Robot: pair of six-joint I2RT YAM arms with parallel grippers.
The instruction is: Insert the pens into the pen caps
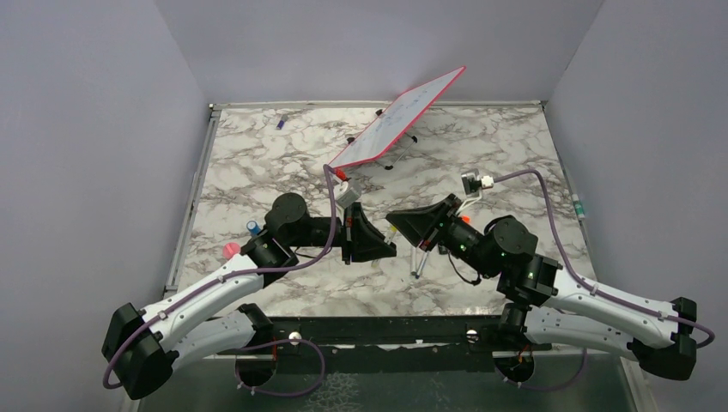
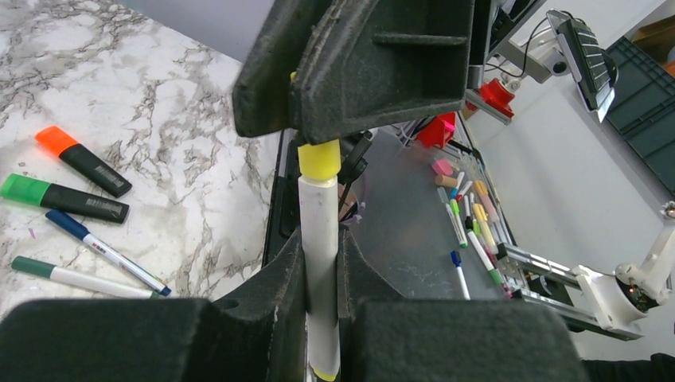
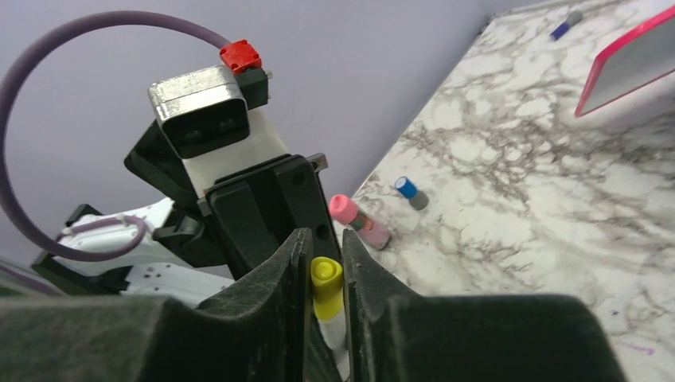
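The white pen (image 2: 320,231) is held between the two grippers above the marble table (image 2: 183,119). The left gripper (image 2: 322,251) is clamped on the pen's barrel, and the pen's yellow end shows just behind the fingers. The yellow cap (image 3: 325,276) sits on the other end of the barrel, touching it. The right gripper (image 3: 323,251) is closing on that cap. How far the cap is pushed on cannot be told. In the top view the two grippers meet nose to nose over the middle of the table.

Four more pens lie close together on the table, just beside the right arm:
- one orange highlighter (image 2: 83,159)
- one green highlighter (image 2: 64,197)
- one thin blue pen (image 2: 107,252)
- one thin green pen (image 2: 79,278)

Two stubby things lie near the table's left edge, one pink-topped (image 3: 360,221) and one blue-topped (image 3: 411,192).

One whiteboard (image 1: 395,120) with a pink rim stands tilted at the back. One small blue piece (image 1: 281,122) lies near the far left corner.
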